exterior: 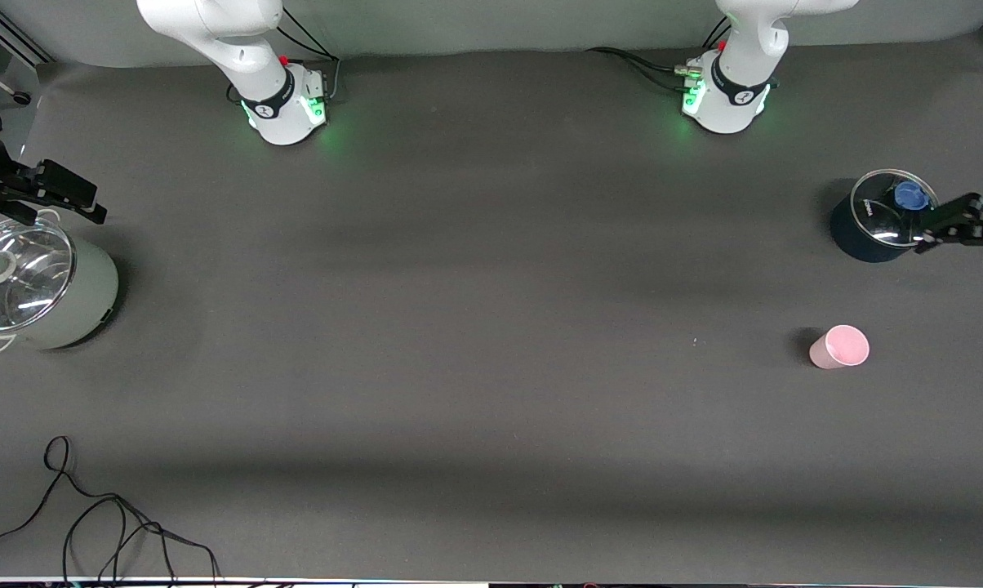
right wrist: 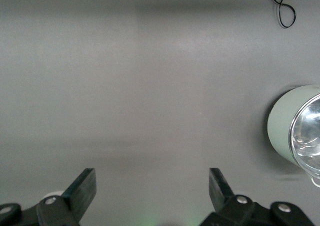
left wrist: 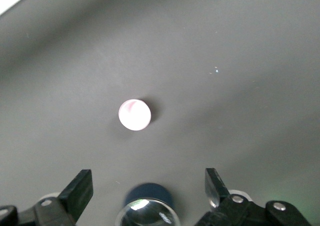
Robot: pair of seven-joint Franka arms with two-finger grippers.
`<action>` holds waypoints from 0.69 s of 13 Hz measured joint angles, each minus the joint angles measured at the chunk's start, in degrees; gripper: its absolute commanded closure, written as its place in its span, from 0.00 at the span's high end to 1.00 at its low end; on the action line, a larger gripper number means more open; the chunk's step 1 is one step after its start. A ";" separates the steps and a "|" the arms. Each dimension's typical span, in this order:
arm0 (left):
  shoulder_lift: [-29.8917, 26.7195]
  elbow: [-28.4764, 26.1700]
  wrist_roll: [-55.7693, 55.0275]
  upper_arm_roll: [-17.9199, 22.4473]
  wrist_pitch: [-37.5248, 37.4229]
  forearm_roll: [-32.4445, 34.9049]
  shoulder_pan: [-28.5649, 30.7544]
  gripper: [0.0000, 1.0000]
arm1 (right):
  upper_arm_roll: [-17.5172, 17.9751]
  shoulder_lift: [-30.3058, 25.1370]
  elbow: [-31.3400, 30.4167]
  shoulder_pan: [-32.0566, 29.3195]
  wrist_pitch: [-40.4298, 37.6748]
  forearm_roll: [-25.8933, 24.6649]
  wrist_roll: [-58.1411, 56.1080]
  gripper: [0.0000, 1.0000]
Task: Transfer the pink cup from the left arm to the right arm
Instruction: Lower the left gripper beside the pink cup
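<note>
The pink cup (exterior: pixel 839 346) stands upright, mouth up, on the dark table toward the left arm's end. It is nearer to the front camera than the dark blue pot (exterior: pixel 875 220). It also shows from above in the left wrist view (left wrist: pixel 134 114), well clear of the fingers. My left gripper (exterior: pixel 949 222) is open and empty, up in the air over the blue pot's edge; the left wrist view shows it wide open (left wrist: pixel 149 186). My right gripper (exterior: pixel 83 202) is open and empty (right wrist: pixel 152 186) over the table beside the pale green pot (exterior: pixel 46 286), at the right arm's end.
The blue pot has a glass lid with a blue knob (exterior: pixel 909 195) and shows under the left gripper (left wrist: pixel 147 206). The green pot has a glass lid (exterior: pixel 14 273) and shows in the right wrist view (right wrist: pixel 295 131). A black cable (exterior: pixel 108 523) lies near the front edge.
</note>
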 measured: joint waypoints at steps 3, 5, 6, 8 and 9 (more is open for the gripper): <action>2.68 0.12 16.91 0.11 1.88 -7.71 6.17 1.00 | -0.03 0.00 0.00 -0.01 0.00 0.00 -0.02 1.00; 5.41 0.21 29.13 0.14 1.96 -13.45 10.51 1.00 | -0.05 0.00 0.00 -0.01 -0.02 0.00 -0.02 1.00; 6.92 0.29 35.17 0.15 2.01 -15.77 12.35 1.00 | -0.04 0.01 0.00 0.00 -0.03 0.00 -0.02 1.00; 9.87 0.39 45.41 0.17 2.04 -20.48 15.76 1.00 | -0.04 0.01 0.00 0.00 -0.03 0.00 -0.02 1.00; 11.43 0.38 49.59 0.16 1.97 -22.84 17.51 1.00 | -0.04 0.02 0.00 0.00 -0.03 0.00 -0.03 1.00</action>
